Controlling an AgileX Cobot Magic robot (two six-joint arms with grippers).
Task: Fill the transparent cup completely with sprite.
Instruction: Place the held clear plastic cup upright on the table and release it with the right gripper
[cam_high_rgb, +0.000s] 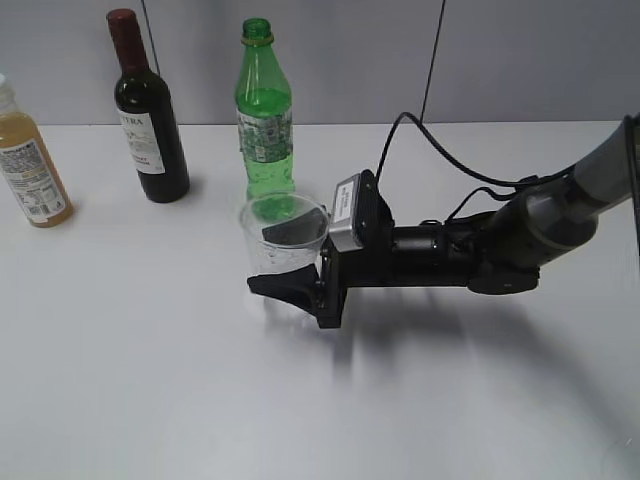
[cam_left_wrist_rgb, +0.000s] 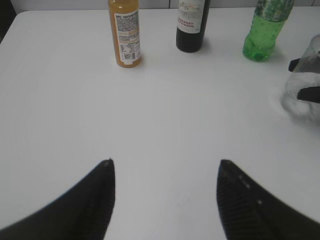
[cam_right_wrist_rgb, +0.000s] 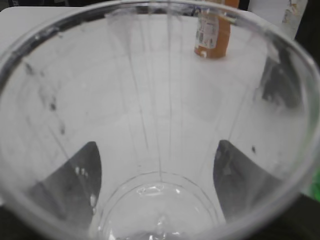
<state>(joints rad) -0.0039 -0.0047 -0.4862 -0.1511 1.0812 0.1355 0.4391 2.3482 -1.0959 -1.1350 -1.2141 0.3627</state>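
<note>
The transparent cup (cam_high_rgb: 285, 215) stands upright at the table's middle, just in front of the green sprite bottle (cam_high_rgb: 265, 120), which has its cap on. My right gripper (cam_high_rgb: 262, 258) reaches in from the right with one finger on each side of the cup and is shut on it. In the right wrist view the cup (cam_right_wrist_rgb: 160, 100) fills the frame, looks empty, and both fingers (cam_right_wrist_rgb: 157, 145) show through its walls. The cup (cam_left_wrist_rgb: 300, 95) and the sprite bottle (cam_left_wrist_rgb: 262, 30) also show at the right of the left wrist view. My left gripper (cam_left_wrist_rgb: 166, 162) is open and empty over bare table.
A dark wine bottle (cam_high_rgb: 150, 120) with a red cap stands left of the sprite bottle. A yellowish juice bottle (cam_high_rgb: 30, 160) stands at the far left edge. A black cable loops over the right arm. The white table (cam_high_rgb: 150, 380) runs to the front.
</note>
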